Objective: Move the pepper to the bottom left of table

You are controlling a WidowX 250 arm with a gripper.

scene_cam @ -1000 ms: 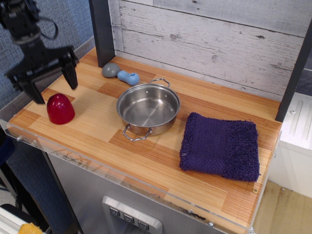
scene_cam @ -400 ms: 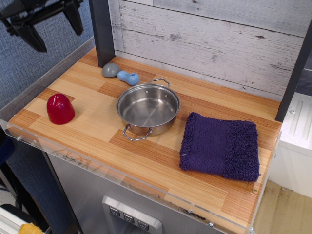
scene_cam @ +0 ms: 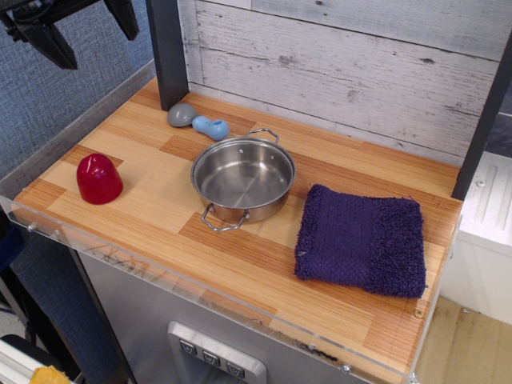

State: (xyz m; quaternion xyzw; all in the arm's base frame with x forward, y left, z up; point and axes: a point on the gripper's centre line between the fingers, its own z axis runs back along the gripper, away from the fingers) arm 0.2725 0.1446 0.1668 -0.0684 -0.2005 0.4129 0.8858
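Since one second ago the gripper (scene_cam: 84, 28) has gone up from just behind the pepper (scene_cam: 99, 178) to the top left corner of the view, and in the last moments it has risen only a little more, while nothing on the table (scene_cam: 240, 264) has shifted. Its two dark fingers stand wide apart and hold nothing. The pepper stands upright, alone, on the left part of the table near the front edge, well apart from the steel pot (scene_cam: 243, 179), the blue-grey toy (scene_cam: 198, 122) at the back and the purple cloth (scene_cam: 362, 240) on the right. I judge that the pepper is already at the bottom left, so the task looks finished or almost finished. What could go wrong now is small: if the arm comes down again it could knock the pepper, and because the pepper is rounded and glossy it could roll or slide toward the clear front edge and fall off. A new grasp could also slip on this smooth shape. I can read no brand, label or writing anywhere in this view.
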